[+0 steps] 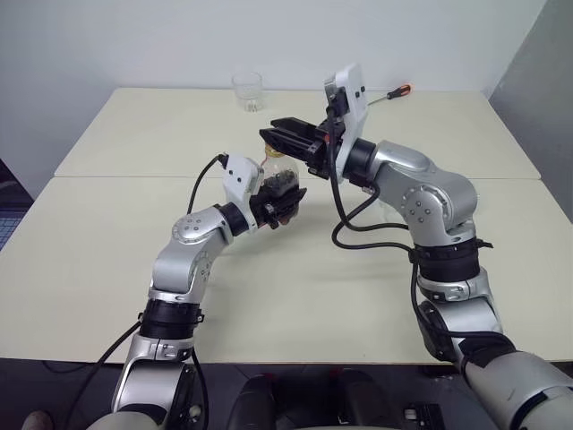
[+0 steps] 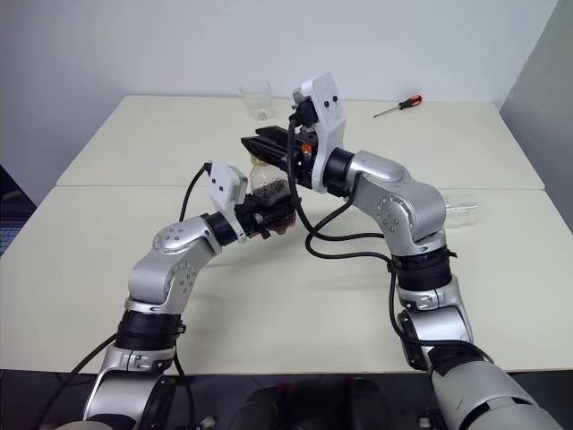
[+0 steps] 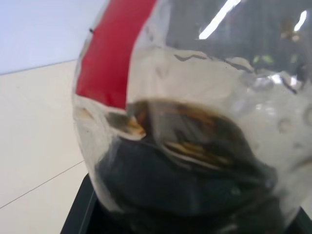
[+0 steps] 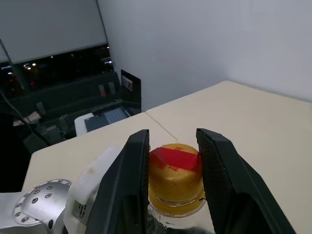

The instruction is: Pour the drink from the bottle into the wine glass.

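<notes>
The small squat clear plastic bottle [image 2: 266, 182] with its dark brown drink [image 3: 190, 195] sits clamped in the left gripper [image 2: 273, 208], held up off the cream table [image 1: 107, 224], and the liquid pools low in the rounded body. Right above it, the right gripper [image 4: 171, 161] has its two black fingers pressed on either side of the red-and-yellow cap [image 4: 174, 178], closed on it, so this looks like the uncapping step! The cap is on, nothing is poured, and the whole pour lies ahead. The clear stemmed wine glass [image 2: 458, 210] appears to sit well off behind the right arm's elbow, partly hidden, so it is hard to read. Far beyond both grippers, a short clear tumbler [image 1: 248, 90] and a red-handled screwdriver [image 2: 399, 107] rest near the table's back edge.
</notes>
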`<state>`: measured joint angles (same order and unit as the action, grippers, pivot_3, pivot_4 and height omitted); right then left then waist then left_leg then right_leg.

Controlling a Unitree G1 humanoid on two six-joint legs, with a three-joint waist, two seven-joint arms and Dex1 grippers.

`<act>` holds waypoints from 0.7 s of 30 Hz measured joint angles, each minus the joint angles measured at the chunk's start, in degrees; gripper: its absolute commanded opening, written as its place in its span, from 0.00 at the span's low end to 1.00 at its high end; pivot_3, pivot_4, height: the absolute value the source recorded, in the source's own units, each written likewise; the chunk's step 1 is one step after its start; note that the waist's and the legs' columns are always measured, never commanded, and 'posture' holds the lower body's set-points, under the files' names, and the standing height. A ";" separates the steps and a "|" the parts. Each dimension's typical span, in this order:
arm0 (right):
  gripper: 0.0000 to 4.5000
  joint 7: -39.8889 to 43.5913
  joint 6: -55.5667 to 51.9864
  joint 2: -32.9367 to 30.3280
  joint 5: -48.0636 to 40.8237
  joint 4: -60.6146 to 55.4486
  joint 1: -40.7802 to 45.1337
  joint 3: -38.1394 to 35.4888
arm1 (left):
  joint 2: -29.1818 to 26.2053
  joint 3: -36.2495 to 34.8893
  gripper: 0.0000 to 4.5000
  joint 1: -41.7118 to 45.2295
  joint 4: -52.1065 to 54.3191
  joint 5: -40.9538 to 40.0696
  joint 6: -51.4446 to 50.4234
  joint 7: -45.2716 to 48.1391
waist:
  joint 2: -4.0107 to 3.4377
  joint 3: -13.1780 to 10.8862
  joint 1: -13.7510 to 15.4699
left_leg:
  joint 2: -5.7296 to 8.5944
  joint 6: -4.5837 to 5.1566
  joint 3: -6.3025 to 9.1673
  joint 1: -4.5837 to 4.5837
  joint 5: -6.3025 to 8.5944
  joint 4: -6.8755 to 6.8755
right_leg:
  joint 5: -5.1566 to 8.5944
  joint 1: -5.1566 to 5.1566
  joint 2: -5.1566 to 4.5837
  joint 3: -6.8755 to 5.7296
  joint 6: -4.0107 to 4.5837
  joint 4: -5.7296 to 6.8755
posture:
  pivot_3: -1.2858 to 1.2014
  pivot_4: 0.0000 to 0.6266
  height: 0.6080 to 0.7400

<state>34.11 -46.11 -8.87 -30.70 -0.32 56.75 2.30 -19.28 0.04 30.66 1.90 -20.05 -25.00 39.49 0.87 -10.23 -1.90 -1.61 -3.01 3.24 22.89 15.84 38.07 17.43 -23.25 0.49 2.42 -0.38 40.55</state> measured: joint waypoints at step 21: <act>0.26 3.54 6.97 -3.48 4.89 -3.36 -2.81 4.80 | -0.60 0.82 0.49 -1.64 1.82 -1.68 -2.47 0.42 | 0.01 0.00 0.04 | 0.01 0.00 0.01 0.01 0.00 0.01 | 0.00 0.00 -0.01 0.01 0.00 -0.01 | 0.52 0.24 1.00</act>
<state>37.65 -39.14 -12.35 -25.81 -3.68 53.94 7.10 -19.88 0.87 29.02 3.72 -21.73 -27.47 39.91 0.88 -10.23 -1.87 -1.61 -3.01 3.25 22.90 15.84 38.07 17.43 -23.25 0.48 2.43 -0.38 40.54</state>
